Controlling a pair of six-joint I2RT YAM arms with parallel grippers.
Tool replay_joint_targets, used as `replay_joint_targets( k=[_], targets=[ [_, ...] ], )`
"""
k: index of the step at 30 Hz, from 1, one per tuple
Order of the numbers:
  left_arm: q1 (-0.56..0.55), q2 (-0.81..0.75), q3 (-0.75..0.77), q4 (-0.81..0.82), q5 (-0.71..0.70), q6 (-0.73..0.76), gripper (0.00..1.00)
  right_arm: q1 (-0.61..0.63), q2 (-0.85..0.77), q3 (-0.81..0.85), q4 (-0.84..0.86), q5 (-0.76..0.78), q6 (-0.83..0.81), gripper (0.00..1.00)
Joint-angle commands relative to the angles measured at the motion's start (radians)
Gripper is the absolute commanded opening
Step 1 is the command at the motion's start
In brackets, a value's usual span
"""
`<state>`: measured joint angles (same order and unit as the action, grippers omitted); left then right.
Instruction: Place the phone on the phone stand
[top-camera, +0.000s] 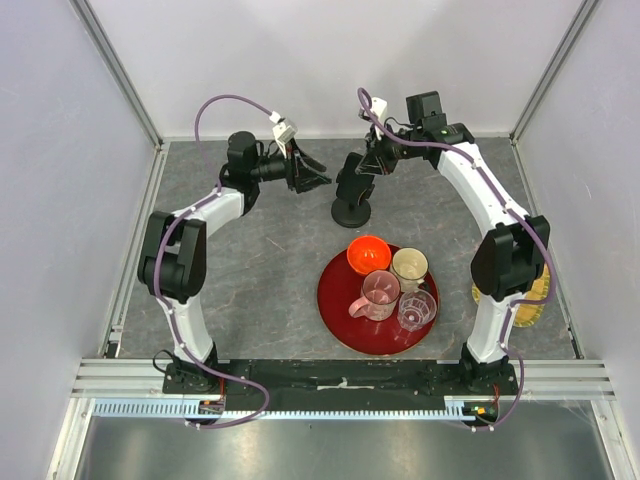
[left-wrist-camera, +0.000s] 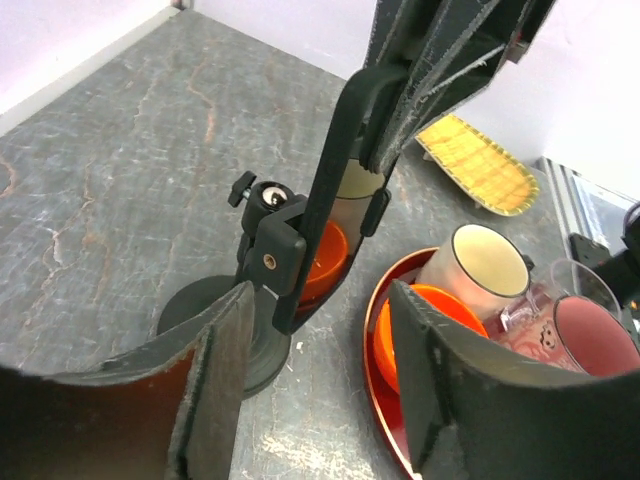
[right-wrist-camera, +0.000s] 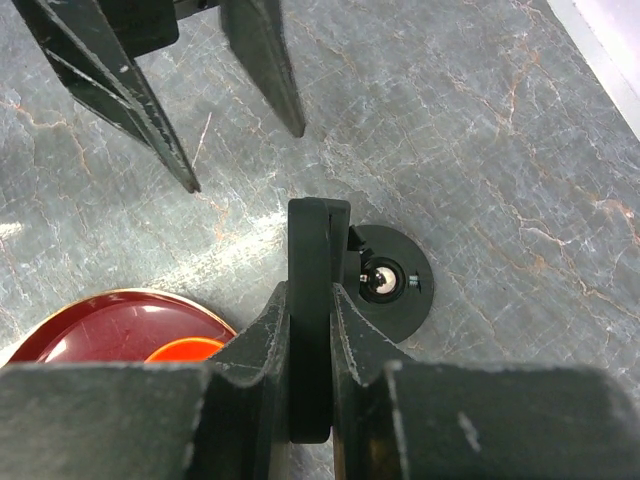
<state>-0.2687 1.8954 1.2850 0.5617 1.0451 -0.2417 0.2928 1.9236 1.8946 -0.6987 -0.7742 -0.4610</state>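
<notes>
The black phone (top-camera: 354, 177) stands on edge against the cradle of the phone stand (top-camera: 351, 213), behind the red tray. My right gripper (top-camera: 372, 160) is shut on the phone's upper part. In the right wrist view the phone (right-wrist-camera: 318, 230) sits pinched between my right gripper's (right-wrist-camera: 310, 295) fingers, with the stand's disc base (right-wrist-camera: 400, 300) below. In the left wrist view the phone (left-wrist-camera: 340, 190) leans on the stand's cradle (left-wrist-camera: 275, 255), above its base (left-wrist-camera: 210, 315). My left gripper (left-wrist-camera: 315, 380) is open and empty, just left of the stand (top-camera: 312, 172).
A red round tray (top-camera: 340, 325) holds an orange bowl (top-camera: 368, 254), a cream cup (top-camera: 409, 266), a pink cup (top-camera: 380, 292) and a clear cup (top-camera: 416, 310). A yellow woven dish (left-wrist-camera: 478, 165) lies at the right edge. Walls enclose the table.
</notes>
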Motion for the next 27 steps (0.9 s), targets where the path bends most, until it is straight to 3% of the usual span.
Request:
replay_joint_targets(
  k=[1, 5, 8, 10, 11, 13, 17, 22, 27],
  targets=[
    [0.023, 0.051, 0.1, -0.034, 0.174, 0.053, 0.69, -0.006, -0.023, 0.058, 0.079, -0.089, -0.034, 0.0],
    [0.022, 0.138, 0.195, -0.042, 0.171, 0.085, 0.76, -0.004, -0.009, 0.069, 0.073, -0.077, -0.036, 0.0],
    [0.022, 0.252, 0.333, -0.02, 0.268, 0.023, 0.77, -0.004, -0.005, 0.075, 0.058, -0.086, -0.053, 0.0],
    [0.017, 0.326, 0.388, 0.071, 0.331, -0.095, 0.8, -0.004, -0.003, 0.081, 0.048, -0.091, -0.061, 0.0],
    [0.016, 0.341, 0.392, 0.192, 0.343, -0.137, 0.81, -0.004, -0.002, 0.083, 0.047, -0.089, -0.064, 0.0],
    [0.006, 0.367, 0.39, 0.265, 0.362, -0.215, 0.8, -0.004, 0.0, 0.087, 0.044, -0.089, -0.065, 0.0],
    [-0.013, 0.375, 0.39, 0.273, 0.395, -0.205, 0.75, -0.003, 0.003, 0.09, 0.039, -0.091, -0.067, 0.0],
    [-0.03, 0.406, 0.408, 0.449, 0.429, -0.369, 0.75, -0.004, 0.005, 0.093, 0.036, -0.089, -0.067, 0.0],
    [-0.043, 0.433, 0.436, 0.422, 0.431, -0.363, 0.68, -0.006, 0.0, 0.092, 0.036, -0.082, -0.065, 0.0]
  ],
)
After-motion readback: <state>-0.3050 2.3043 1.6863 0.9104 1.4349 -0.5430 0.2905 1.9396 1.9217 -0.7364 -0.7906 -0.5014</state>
